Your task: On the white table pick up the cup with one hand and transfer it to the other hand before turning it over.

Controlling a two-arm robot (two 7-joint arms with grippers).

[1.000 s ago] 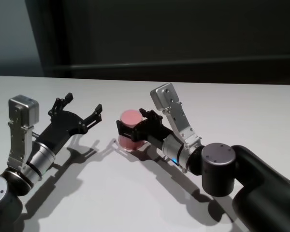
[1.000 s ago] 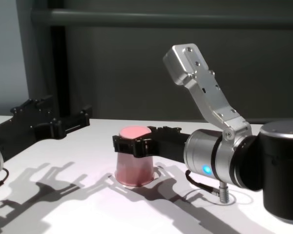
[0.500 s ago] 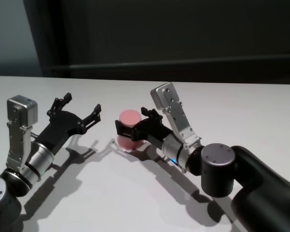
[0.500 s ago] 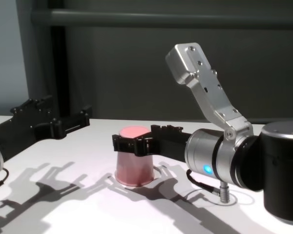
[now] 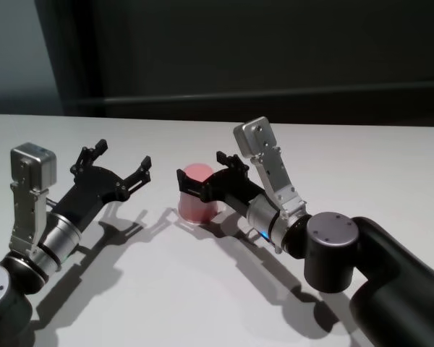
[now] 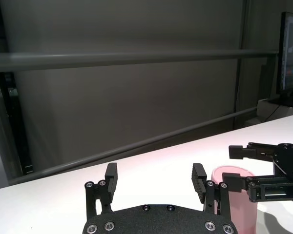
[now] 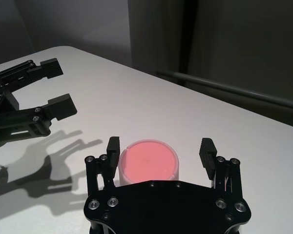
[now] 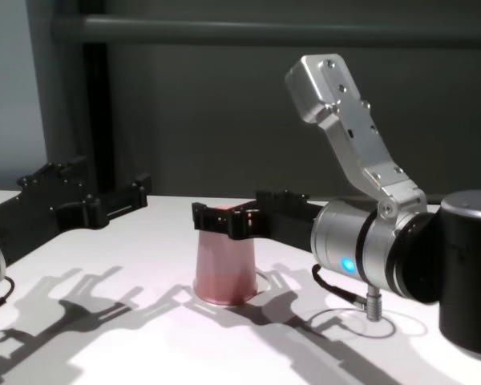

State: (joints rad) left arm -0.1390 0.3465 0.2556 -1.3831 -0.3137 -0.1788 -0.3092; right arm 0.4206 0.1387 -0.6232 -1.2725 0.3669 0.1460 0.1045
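Simply pink cup (image 5: 197,200), upside down, tapered

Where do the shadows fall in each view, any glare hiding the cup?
Head view: hard shadows of both arms on the white table, falling toward the camera. Chest view: finger shadows of the left hand and right hand flank the cup. Right wrist view: cup evenly lit, no glare.
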